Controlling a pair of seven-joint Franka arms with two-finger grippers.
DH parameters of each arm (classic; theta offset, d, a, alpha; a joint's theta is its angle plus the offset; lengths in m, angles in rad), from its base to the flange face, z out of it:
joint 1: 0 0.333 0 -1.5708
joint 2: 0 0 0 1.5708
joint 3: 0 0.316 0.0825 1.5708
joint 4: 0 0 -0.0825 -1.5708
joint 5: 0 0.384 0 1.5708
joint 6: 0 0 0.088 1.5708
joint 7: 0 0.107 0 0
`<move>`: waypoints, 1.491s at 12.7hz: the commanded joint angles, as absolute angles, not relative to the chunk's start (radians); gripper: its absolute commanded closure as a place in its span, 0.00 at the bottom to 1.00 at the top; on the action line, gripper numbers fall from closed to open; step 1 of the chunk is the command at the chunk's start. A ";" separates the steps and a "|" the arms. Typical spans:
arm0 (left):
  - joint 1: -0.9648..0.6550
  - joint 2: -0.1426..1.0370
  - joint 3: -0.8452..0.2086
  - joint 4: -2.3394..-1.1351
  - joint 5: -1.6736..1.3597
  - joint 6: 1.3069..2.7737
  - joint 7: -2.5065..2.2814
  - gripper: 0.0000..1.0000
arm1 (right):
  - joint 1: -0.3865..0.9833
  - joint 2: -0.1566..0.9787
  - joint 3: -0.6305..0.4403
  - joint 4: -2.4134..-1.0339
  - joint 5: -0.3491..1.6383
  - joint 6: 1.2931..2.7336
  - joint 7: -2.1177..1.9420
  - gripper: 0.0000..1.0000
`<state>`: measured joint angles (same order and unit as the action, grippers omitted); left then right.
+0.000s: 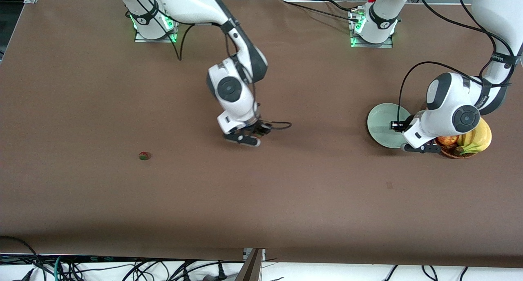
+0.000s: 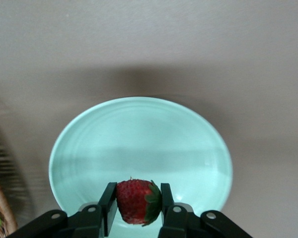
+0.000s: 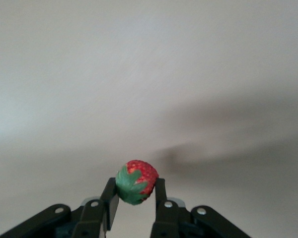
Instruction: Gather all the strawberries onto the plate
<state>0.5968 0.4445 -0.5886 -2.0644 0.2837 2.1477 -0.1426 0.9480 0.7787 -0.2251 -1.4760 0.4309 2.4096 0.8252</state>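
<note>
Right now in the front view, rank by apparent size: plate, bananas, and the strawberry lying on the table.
1. Plate, partly hidden by the left arm.
2. Bananas, also partly hidden.
3. Strawberry, by far the smallest.

We see one strawberry point(image 1: 144, 155) lying alone toward the right arm's end, at eight o'clock from the right gripper point(image 1: 250, 137) (the left gripper point(image 1: 416, 147) hangs over the plate point(image 1: 382, 126)'s edge).

Front view: high, facing robots, whole table point(image 1: 261, 199). Wrist views: close, looking past own fingers. Left wrist and front share plate point(image 2: 139, 139) point(image 1: 380, 121).
</note>
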 commanded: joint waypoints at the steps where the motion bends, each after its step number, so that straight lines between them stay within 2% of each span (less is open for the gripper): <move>1: 0.632 0.440 -0.601 -2.155 0.351 2.264 -0.135 0.68 | 0.949 0.834 -0.144 -1.447 0.446 2.576 0.964 0.79; 3: 0.640 0.442 -0.601 -2.161 0.376 2.264 -0.137 0.62 | 0.985 0.879 -0.123 -1.430 0.445 2.681 1.037 0.78; 4: 0.638 0.443 -0.603 -2.160 0.377 2.264 -0.137 0.46 | 1.006 0.903 -0.123 -1.404 0.445 2.706 1.086 0.77; 5: 0.637 0.449 -0.601 -2.158 0.379 2.264 -0.135 0.02 | 1.014 0.920 -0.123 -1.381 0.443 2.707 1.123 0.75; 7: 0.630 0.446 -0.604 -2.151 0.391 2.257 -0.141 0.00 | 1.020 0.925 -0.123 -1.373 0.442 2.707 1.135 0.72; 10: 0.632 0.394 -0.632 -2.145 0.391 2.237 -0.156 0.00 | 1.020 0.914 -0.126 -1.373 0.442 2.703 1.132 0.42; 12: 0.634 0.358 -0.649 -2.143 0.377 2.218 -0.158 0.00 | 1.009 0.896 -0.136 -1.374 0.434 2.662 1.117 0.33; 16: 0.630 0.342 -0.715 -2.125 0.374 2.217 -0.292 0.00 | 0.979 0.826 -0.213 -1.373 0.397 2.414 0.973 0.33; 19: 0.611 0.368 -0.804 -2.093 0.373 2.218 -0.457 0.00 | 0.969 0.770 -0.345 -1.376 0.399 2.167 0.720 0.33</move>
<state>0.6232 0.3586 -0.7561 -2.1222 0.3608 2.2371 -0.3601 0.9777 0.8162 -0.2858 -1.3628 0.4103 2.2946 0.8590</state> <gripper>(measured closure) 0.000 0.326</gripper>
